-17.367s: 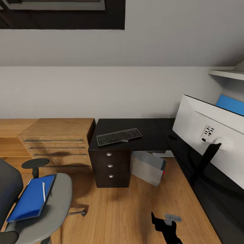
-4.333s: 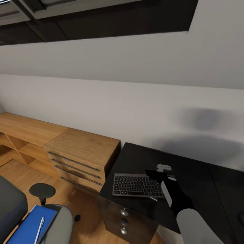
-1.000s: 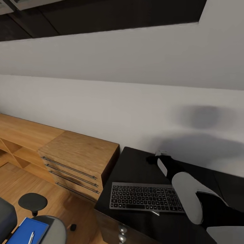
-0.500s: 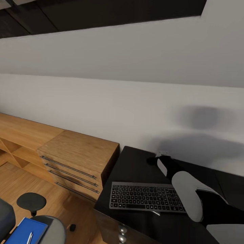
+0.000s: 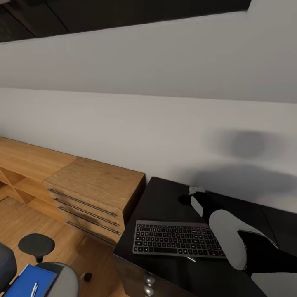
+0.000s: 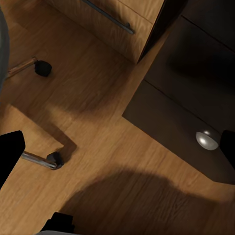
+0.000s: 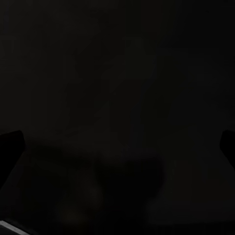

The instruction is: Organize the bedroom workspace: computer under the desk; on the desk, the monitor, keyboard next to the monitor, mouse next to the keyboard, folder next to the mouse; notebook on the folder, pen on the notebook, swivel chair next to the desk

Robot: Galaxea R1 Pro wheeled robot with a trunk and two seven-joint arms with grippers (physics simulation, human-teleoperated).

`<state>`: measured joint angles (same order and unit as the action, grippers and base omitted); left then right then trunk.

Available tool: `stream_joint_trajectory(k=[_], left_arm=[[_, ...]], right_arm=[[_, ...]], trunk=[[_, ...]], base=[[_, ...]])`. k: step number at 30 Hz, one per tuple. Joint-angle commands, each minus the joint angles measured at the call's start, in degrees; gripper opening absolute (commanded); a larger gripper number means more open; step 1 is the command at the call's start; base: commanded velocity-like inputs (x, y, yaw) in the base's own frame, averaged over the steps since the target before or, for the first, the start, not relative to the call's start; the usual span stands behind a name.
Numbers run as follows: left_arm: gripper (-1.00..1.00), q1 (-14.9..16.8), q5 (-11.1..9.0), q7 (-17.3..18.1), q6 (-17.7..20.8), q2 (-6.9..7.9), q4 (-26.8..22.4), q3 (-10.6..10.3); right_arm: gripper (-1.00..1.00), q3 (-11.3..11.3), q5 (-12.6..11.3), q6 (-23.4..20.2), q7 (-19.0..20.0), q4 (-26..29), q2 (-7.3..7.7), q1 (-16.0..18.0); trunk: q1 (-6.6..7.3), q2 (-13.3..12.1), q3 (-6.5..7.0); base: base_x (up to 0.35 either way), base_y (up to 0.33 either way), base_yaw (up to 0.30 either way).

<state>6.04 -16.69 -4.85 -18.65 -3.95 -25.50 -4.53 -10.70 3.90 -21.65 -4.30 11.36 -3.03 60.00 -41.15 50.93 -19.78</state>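
Right gripper low over the black desk, just behind the keyboard; fingers spread wide apart at the edges of the right wrist view, nothing between them. Left gripper fingers likewise apart in the left wrist view, over wooden floor beside a silver drawer knob. Wooden drawer unit against the desk's side; blue folder with the pen on the swivel chair; key legends too small to read.

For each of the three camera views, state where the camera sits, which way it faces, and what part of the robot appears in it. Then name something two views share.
Head view: on the head, facing forward and down at the desk, keyboard and wall; right arm shows.
Left wrist view: near the left gripper, facing the floor; dark fingertips at the edges.
Right wrist view: near the right gripper, facing the dark desk top; fingertips at the edges.
Shared: wooden drawer unit in head and left wrist views.
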Motion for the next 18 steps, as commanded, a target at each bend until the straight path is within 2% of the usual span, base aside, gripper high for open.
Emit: stream_joint_trajectory(k=[1, 18], left_arm=[[1.00, 0.1, -0.3, -0.5, -0.2, 0.04, 0.0, -0.5], [1.00, 0.0, -0.3, -0.5, -0.2, 0.02, 0.0, -0.5]], right_arm=[[1.00, -0.5, 0.4, -0.3, -0.1, -0.2, -0.05, 0.0], [1.00, -0.5, 0.3, -0.5, -0.1, -2.4, -0.22, 0.0]], trunk=[[-0.23, 0.5, -0.25], [-3.75, 6.9, -3.13]], base=[[0.000, 0.000, 0.000], [0.000, 0.000, 0.000]])
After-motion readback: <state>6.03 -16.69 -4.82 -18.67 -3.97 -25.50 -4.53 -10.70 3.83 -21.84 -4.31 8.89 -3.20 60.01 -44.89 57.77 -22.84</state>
